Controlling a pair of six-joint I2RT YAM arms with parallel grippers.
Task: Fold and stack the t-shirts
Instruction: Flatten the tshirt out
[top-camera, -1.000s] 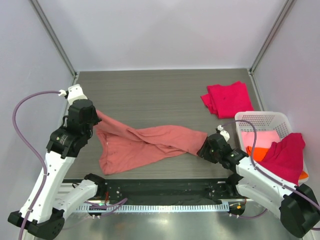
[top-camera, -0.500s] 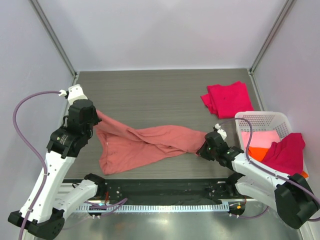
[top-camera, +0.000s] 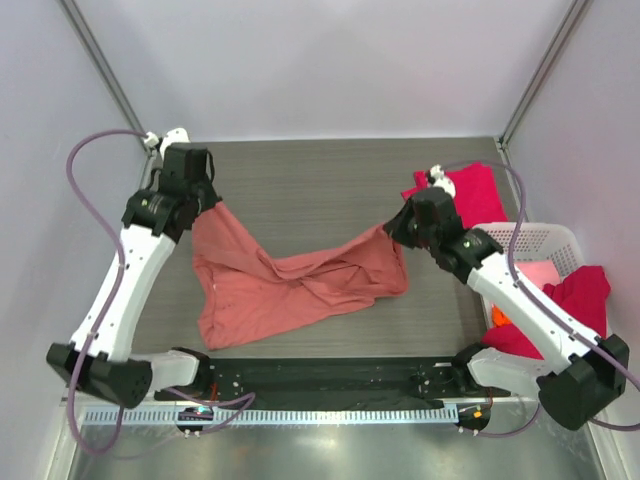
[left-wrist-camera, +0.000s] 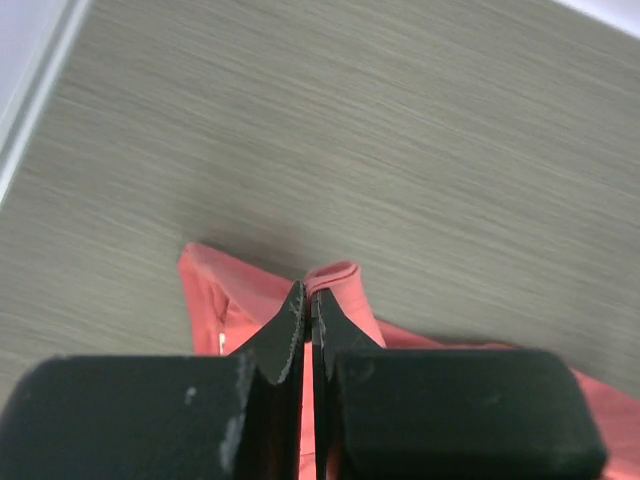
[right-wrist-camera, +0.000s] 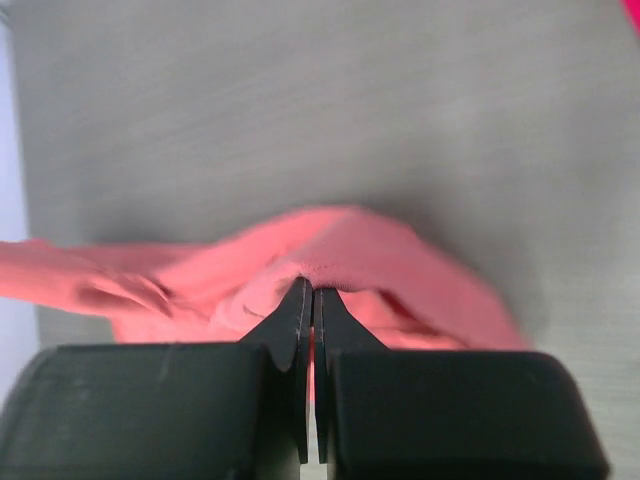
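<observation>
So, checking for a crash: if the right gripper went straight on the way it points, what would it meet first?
The salmon-pink t-shirt already pinched in the jaws of the right gripper. Just past that fold it would probably meet the table, though depth is hard to judge.

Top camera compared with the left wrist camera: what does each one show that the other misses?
Only the top view: the right gripper shut on the salmon shirt's right end, a folded red shirt, and a basket with more shirts. Only the left wrist view: close up, how the shut jaws pinch a rolled edge of cloth. Both: the left gripper, the salmon shirt and the table.
</observation>
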